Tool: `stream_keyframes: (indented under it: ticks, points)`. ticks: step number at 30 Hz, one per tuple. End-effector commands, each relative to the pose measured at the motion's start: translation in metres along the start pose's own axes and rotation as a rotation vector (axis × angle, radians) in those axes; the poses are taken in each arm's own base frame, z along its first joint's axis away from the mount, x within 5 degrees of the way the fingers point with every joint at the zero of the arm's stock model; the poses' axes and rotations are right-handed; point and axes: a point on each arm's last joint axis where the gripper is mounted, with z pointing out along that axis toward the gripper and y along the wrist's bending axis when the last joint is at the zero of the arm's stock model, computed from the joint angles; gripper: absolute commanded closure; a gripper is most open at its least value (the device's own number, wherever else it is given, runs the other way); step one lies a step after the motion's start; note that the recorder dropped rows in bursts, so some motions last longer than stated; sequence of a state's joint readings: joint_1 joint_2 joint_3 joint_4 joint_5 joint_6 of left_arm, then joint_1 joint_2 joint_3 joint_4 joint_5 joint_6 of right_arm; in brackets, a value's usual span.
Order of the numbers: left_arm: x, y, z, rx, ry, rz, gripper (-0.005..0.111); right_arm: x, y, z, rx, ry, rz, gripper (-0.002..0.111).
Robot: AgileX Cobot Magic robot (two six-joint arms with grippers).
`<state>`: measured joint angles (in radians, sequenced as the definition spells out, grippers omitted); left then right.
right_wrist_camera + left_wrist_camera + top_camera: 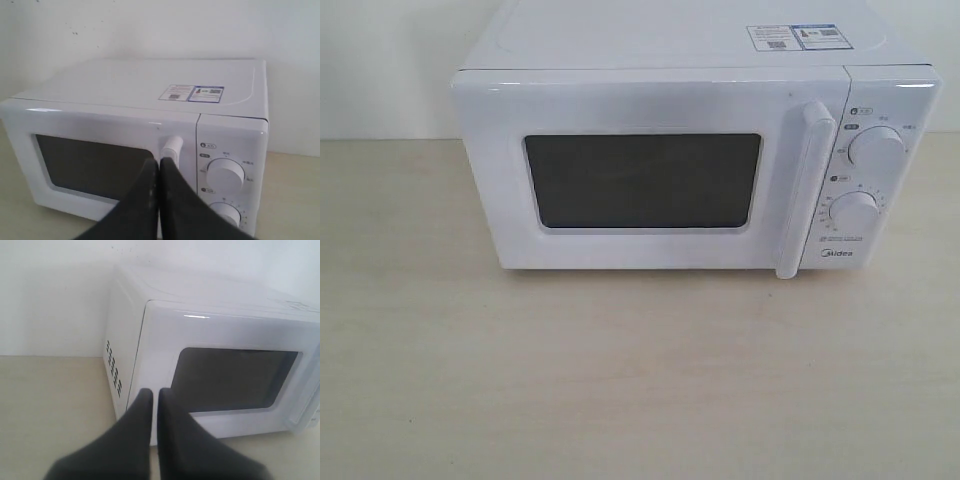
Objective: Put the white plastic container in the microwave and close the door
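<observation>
The white microwave (695, 160) stands at the back of the table with its door (642, 180) closed, dark window facing front and the bar handle (802, 190) upright beside two dials. The white plastic container is out of view in every frame. My left gripper (154, 394) is shut with nothing in it, short of the door's (230, 375) lower hinge-side corner. My right gripper (159, 163) is also shut and empty, its tips just in front of the handle (170, 147). Neither arm shows in the exterior view.
A pale wooden table (620, 380) stretches in front of the microwave. A white wall (150, 25) rises behind it. Stickers (795, 37) lie on the microwave's top. Vent slots (113, 368) mark its left side.
</observation>
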<state>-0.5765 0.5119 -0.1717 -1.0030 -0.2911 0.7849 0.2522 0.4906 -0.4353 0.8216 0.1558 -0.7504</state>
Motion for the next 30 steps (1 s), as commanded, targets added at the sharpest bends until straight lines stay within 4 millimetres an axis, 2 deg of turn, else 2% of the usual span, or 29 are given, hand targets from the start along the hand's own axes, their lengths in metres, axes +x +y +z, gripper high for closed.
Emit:
stream_keyframes:
  ticks: [1,8,13,15,18,21,23,30]
  points:
    - [0.000,0.000,-0.001,0.000,-0.004,-0.013,0.102,0.004,-0.001,0.000,0.006,0.033,-0.009,0.109]
    - [0.000,0.000,-0.001,0.000,-0.004,-0.013,0.102,0.005,0.000,-0.001,-0.002,0.036,-0.004,0.109]
    - [0.000,0.000,-0.001,0.000,-0.004,-0.013,0.102,0.008,0.001,-0.011,-0.003,0.003,0.000,0.109]
    - [0.000,0.000,-0.001,0.000,-0.004,-0.013,0.102,0.023,0.000,-0.018,0.003,0.006,-0.008,0.109]
    - [0.000,0.000,-0.001,0.000,-0.004,-0.013,0.102,0.057,-0.003,-0.034,0.047,0.003,-0.028,0.109]
    - [0.000,0.000,-0.001,0.000,-0.004,-0.013,0.102,0.081,-0.009,-0.049,0.115,-0.067,-0.001,0.109]
    - [0.000,0.000,-0.001,0.000,-0.004,-0.013,0.102,0.093,-0.012,-0.051,0.135,-0.072,0.012,0.109]
    - [0.000,0.000,-0.001,0.000,-0.007,-0.014,0.102,0.109,-0.014,-0.047,0.140,-0.036,0.015,0.109]
